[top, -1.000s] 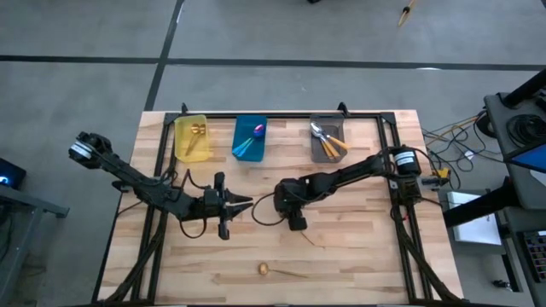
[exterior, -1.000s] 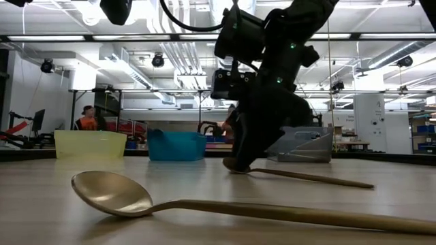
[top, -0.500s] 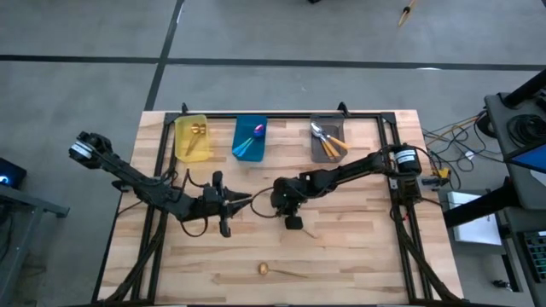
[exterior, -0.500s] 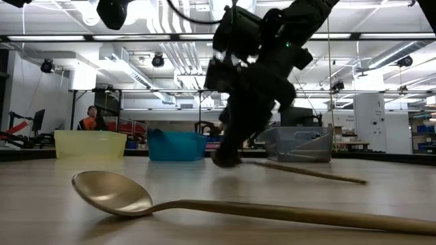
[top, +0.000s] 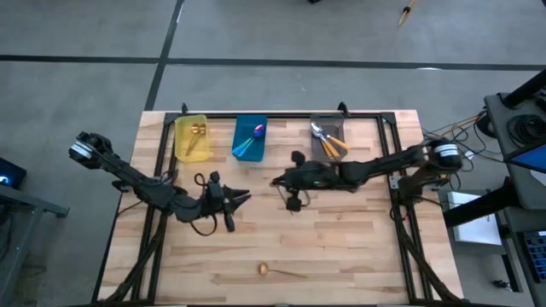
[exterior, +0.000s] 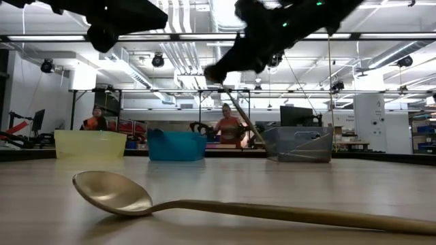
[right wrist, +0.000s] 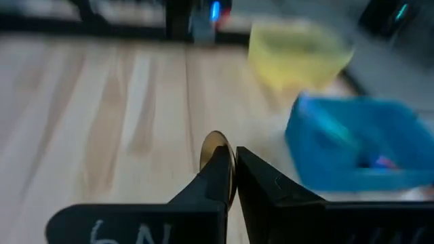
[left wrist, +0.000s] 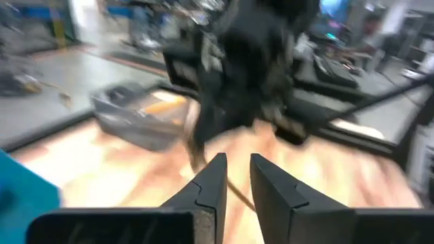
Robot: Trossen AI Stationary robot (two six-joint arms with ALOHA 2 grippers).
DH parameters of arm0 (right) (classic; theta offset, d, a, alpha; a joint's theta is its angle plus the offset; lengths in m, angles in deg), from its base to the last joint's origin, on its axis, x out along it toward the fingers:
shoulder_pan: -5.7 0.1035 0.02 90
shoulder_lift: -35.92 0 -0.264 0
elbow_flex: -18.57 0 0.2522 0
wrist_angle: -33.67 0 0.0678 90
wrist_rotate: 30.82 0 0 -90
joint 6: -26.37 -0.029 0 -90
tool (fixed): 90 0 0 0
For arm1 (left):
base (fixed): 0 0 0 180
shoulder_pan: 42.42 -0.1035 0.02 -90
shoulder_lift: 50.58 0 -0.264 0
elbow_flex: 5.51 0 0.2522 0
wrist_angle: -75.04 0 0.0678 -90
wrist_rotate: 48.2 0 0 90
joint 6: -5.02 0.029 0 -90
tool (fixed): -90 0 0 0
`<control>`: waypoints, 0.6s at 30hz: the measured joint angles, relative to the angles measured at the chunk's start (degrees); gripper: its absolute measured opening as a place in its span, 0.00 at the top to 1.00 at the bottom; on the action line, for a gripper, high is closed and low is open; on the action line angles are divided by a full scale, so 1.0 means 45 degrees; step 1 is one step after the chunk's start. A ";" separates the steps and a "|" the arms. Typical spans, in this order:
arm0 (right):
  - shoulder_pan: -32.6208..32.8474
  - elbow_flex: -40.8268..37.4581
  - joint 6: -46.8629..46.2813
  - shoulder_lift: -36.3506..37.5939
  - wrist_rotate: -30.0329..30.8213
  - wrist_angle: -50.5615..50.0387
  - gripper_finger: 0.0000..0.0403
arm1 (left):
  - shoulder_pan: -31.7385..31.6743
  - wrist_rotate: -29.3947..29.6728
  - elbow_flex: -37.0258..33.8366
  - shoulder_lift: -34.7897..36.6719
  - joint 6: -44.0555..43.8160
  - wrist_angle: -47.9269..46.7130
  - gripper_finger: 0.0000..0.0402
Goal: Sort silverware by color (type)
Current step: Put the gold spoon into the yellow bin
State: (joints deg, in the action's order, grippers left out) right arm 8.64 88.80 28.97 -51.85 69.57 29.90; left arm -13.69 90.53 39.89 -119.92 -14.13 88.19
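High view: the right tool (top: 278, 181) was seen near the frame's centre, just below the blue bin (top: 249, 138), its fingers pressed together on a thin gold spoon (right wrist: 216, 150). That spoon was shown lifted clear of the counter (top: 341, 247) in the low view, its handle hanging down at a slant from the tool (exterior: 216, 72) at upper centre. In the right wrist view the spoon's bowl was seen pinched between the two dark fingers (right wrist: 261, 177).

The left tool (top: 246, 196) was seen left of centre, pointing toward the right tool, apart from it; its fingers (left wrist: 215, 177) were shown narrowly parted with nothing between them.

A second gold spoon (top: 277, 271) was seen lying alone at lower centre of the counter, filling the foreground of the low view (exterior: 204, 203).

Along the upper edge, gold pieces were seen in the yellow bin (top: 191, 139), purple and teal ones in the blue bin, and silver ones with orange handles in the grey bin (top: 328, 139).
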 joint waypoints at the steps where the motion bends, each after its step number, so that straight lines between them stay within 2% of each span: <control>1: 0.0082 -0.0489 0.0022 0.0354 0.0190 0.0832 0.97 | -0.0004 -0.0384 -0.0015 -0.0005 -0.0213 -0.0187 0.87; 4: 0.0417 -0.1818 0.0555 0.1215 0.0401 0.3827 0.97 | -0.0063 -0.1099 -0.0068 -0.0243 -0.0525 -0.0254 0.81; 8: 0.0890 -0.2811 0.1305 0.1690 0.0388 0.7157 0.97 | -0.0391 -0.0895 -0.0087 -0.1001 -0.0367 0.0532 0.69; 11: 0.1218 -0.2900 0.2113 0.1652 0.0376 0.8115 0.97 | -0.0740 -0.1141 -0.0087 -0.1893 0.0292 0.2060 0.59; 13: 0.1392 -0.2889 0.2823 0.1551 0.0383 0.8619 0.98 | -0.0978 -0.1886 -0.0087 -0.2558 0.0828 0.3319 0.55; 15: 0.1486 -0.2826 0.3322 0.1466 0.0394 0.8599 0.98 | -0.1273 -0.2867 -0.0087 -0.3251 0.1108 0.4801 0.53; 18: 0.1520 -0.2807 0.3647 0.1371 0.0379 0.8565 0.98 | -0.1550 -0.3499 -0.0083 -0.4057 0.1103 0.6180 0.53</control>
State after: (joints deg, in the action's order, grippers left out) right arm 15.48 76.16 45.38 -45.68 71.28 68.44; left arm -20.66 74.79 39.51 -138.18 -9.16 116.00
